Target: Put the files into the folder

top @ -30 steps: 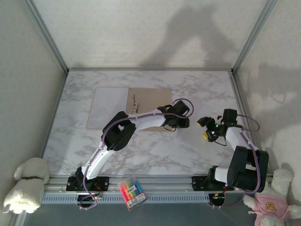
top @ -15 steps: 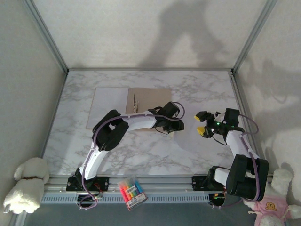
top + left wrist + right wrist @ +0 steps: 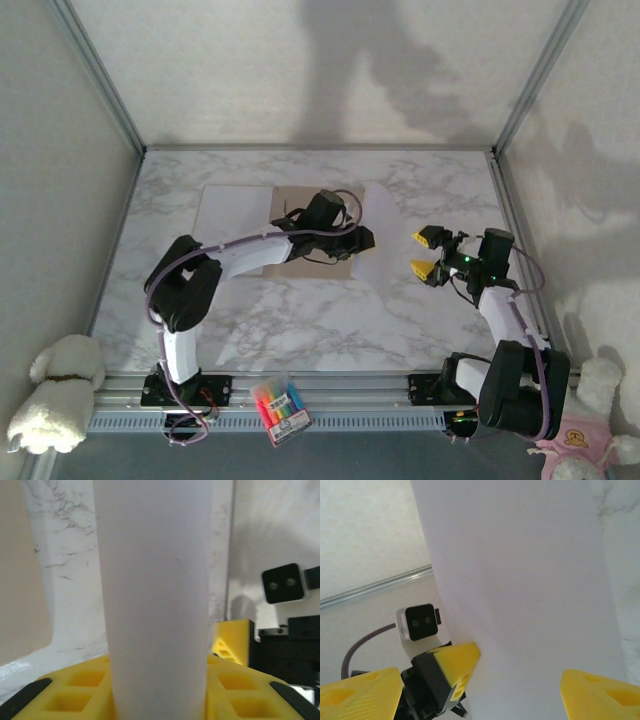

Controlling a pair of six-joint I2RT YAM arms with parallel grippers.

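Nearest, a marker pack [image 3: 280, 408] sits at the front rail between plush toys [image 3: 55, 385]. Beyond, on the bench [image 3: 300, 320], the jaws of the right gripper [image 3: 425, 252] stand apart beside a white sheet [image 3: 378, 215] just right of the folder [image 3: 305, 200]. The left wrist view shows the left gripper [image 3: 362, 240] clamped on it, which the arm covers from above.
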